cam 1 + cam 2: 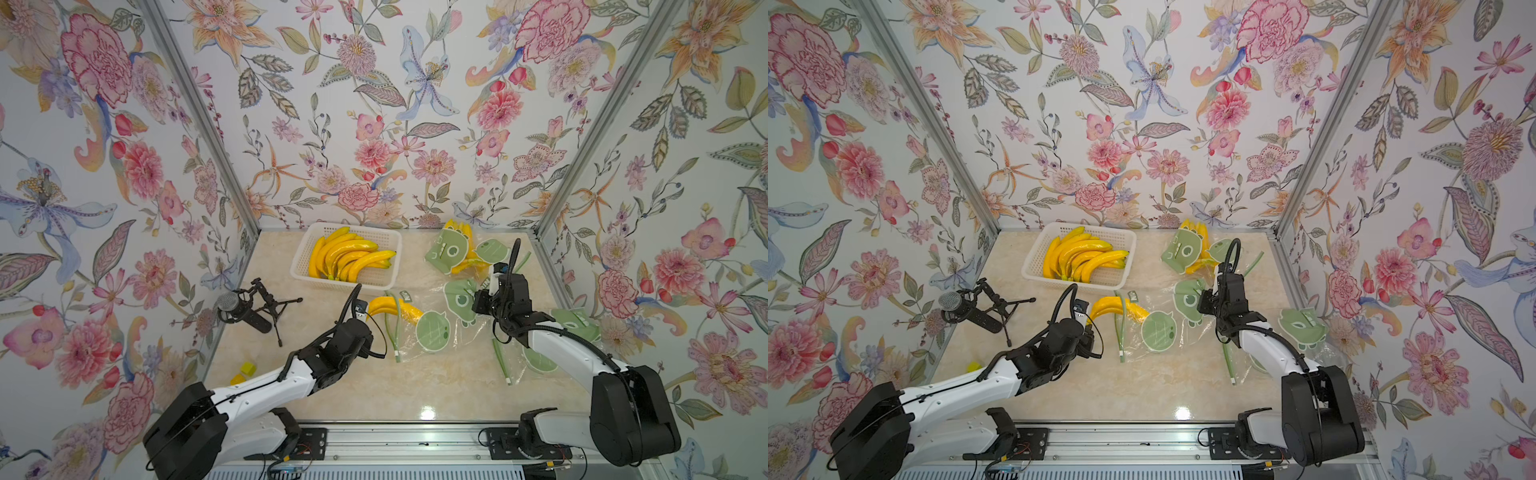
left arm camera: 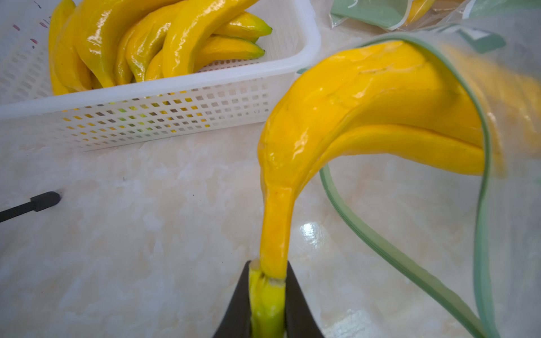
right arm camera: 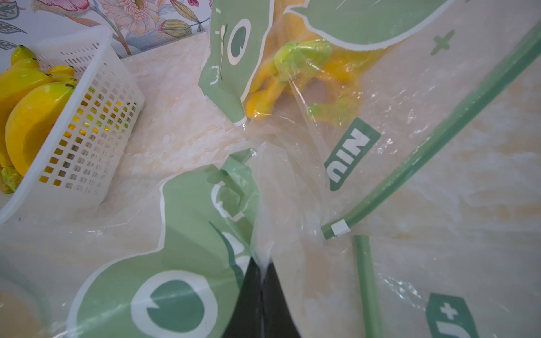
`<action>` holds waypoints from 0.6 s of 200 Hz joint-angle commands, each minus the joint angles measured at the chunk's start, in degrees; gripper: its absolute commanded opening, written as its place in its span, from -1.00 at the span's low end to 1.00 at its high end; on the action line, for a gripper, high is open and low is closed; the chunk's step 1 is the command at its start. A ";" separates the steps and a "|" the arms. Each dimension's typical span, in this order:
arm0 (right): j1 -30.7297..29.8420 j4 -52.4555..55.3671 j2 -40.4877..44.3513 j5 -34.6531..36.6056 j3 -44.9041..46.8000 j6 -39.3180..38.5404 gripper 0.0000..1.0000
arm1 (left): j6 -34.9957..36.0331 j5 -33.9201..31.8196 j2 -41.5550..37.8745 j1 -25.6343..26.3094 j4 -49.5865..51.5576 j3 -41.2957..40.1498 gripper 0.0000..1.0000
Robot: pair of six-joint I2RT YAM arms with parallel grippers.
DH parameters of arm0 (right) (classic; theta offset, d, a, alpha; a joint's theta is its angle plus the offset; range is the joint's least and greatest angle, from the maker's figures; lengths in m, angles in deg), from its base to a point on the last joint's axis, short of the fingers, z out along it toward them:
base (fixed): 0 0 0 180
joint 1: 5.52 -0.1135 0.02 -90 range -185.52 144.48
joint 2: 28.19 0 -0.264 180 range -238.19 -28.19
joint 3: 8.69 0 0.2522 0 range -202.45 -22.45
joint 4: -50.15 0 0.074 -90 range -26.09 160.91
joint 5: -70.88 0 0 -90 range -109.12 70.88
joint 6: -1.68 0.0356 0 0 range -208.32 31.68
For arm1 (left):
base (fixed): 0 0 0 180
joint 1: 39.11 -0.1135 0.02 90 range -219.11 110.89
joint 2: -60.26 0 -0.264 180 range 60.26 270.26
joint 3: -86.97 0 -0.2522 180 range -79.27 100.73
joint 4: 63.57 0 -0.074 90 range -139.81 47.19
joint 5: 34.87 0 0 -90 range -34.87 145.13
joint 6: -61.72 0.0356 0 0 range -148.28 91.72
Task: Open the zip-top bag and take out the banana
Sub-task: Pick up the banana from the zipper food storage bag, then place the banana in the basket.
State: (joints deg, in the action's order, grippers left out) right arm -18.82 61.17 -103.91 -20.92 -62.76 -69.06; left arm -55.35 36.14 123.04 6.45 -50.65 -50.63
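Observation:
The banana (image 1: pixel 390 306) (image 1: pixel 1109 306) is a yellow bunch lying half out of the clear zip-top bag (image 1: pixel 432 332) (image 1: pixel 1158 332), which has green frog prints and a green zip strip. My left gripper (image 1: pixel 362 318) (image 2: pixel 268 269) is shut on the bunch's greenish stem. In the left wrist view the banana (image 2: pixel 351 117) passes through the bag's open green rim (image 2: pixel 486 146). My right gripper (image 1: pixel 478 304) (image 1: pixel 1204 301) (image 3: pixel 262 263) is shut on a pinched fold of the bag's plastic (image 3: pixel 190 234), at the end away from the mouth.
A white basket (image 1: pixel 300 266) (image 2: pixel 175 117) (image 3: pixel 96 117) full of bananas stands at the back. Another printed bag with bananas (image 1: pixel 449 253) lies back right, and more printed bags (image 1: pixel 577 322) lie under the right arm. A microphone on a tripod (image 1: pixel 241 309) stands left, near a yellow block (image 1: pixel 248 369).

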 commanded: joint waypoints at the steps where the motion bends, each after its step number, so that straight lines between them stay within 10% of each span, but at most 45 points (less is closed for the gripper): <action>1: 0.29 0.35 0.93 1.09 0.58 0.00 -1.00 | -3.49 -4.53 -6.26 -3.73 6.82 -1.57 -0.82; 60: 1.36 1.47 1.55 1.02 1.47 0.42 -1.00 | -4.64 -2.07 -20.34 -16.71 13.93 -1.09 -0.82; 120: 0.44 2.56 2.55 0.75 1.55 0.52 -1.00 | -1.30 -0.99 -10.96 -20.78 11.55 11.04 -0.83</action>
State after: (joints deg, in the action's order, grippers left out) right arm -17.75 62.67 -102.97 -20.36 -61.95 -69.04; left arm -57.76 34.51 107.83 -12.63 -37.32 -46.17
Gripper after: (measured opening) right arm 0.047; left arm 0.160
